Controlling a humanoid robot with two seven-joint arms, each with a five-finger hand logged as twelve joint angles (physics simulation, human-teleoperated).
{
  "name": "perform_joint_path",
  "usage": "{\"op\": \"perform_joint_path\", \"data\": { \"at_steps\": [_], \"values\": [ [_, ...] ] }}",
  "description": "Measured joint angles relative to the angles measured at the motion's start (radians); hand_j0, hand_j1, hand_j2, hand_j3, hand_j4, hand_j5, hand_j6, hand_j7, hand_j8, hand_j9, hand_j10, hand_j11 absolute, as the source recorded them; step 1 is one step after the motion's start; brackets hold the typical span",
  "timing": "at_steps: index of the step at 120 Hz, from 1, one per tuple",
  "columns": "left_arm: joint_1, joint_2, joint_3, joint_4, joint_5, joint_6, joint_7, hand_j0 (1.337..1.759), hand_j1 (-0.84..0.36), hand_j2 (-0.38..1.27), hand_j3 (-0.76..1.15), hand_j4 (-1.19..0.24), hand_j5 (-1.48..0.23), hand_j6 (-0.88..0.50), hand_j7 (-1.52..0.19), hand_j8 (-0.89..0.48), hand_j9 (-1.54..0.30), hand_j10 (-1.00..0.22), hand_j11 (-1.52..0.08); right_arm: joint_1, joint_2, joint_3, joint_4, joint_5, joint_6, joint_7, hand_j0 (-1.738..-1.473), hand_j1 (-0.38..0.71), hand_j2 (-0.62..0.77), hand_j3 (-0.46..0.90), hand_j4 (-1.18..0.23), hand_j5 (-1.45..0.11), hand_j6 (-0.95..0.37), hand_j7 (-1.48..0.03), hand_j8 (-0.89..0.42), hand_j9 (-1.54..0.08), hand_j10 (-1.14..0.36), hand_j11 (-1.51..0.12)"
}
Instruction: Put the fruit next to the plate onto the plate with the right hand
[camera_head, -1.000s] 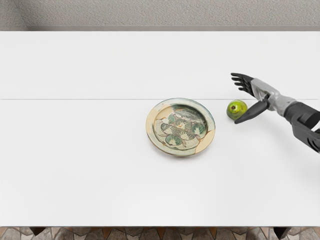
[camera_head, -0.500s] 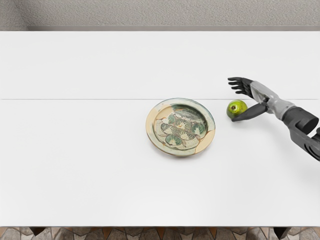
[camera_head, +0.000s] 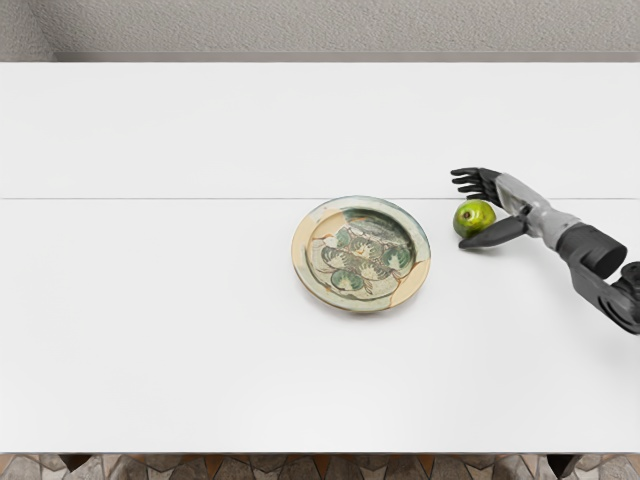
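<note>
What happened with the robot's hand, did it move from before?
Yes. The right hand moved lower and leftward in the picture, nearer the green fruit, which stayed put beside the plate.

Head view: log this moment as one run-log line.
phase: pre-grasp | right hand: open, bracketing round green fruit | fruit: on white table, beside patterned ceramic plate | left arm: out of view

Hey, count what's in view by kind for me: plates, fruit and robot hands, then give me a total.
Plates: 1, the round ceramic plate with a green painted pattern
Fruit: 1, the small round green fruit, lying to the right of the plate
Robot hands: 1, the dark right hand, open beside the fruit
Total: 3
</note>
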Motion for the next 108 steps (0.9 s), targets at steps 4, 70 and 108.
{"op": "perform_joint_path", "data": {
  "at_steps": [4, 70, 108],
  "values": [
    [0.000, 0.000, 0.000, 0.000, 0.000, 0.000, 0.000, 1.658, 0.35, 0.00, 0.00, 0.00, 0.00, 0.00, 0.00, 0.00, 0.00, 0.00, 0.00, 0.000, 0.003, 0.000, -0.003, 0.000, 0.000, 0.000, -1.658, -0.03, -0.04, 0.00, -0.26, -0.33, -0.26, -0.34, -0.26, -0.33, -0.21, -0.42],
    [0.000, 0.000, 0.000, 0.000, 0.000, 0.000, 0.000, 1.658, 0.35, 0.00, 0.00, 0.00, 0.00, 0.00, 0.00, 0.00, 0.00, 0.00, 0.00, -0.001, 0.024, 0.001, -0.021, 0.002, 0.002, 0.003, -1.658, 0.04, -0.05, 0.00, -0.34, -0.41, -0.33, -0.42, -0.34, -0.41, 0.07, -0.96],
    [0.000, 0.000, 0.001, 0.000, -0.001, 0.000, 0.000, 1.658, 0.35, 0.00, 0.00, 0.00, 0.00, 0.00, 0.00, 0.00, 0.00, 0.00, 0.00, -0.010, 0.024, 0.009, -0.028, 0.000, 0.006, 0.016, -1.655, 0.09, -0.11, 0.00, -0.47, -0.57, -0.46, -0.59, -0.46, -0.59, -0.02, -0.78]
  ]
}}
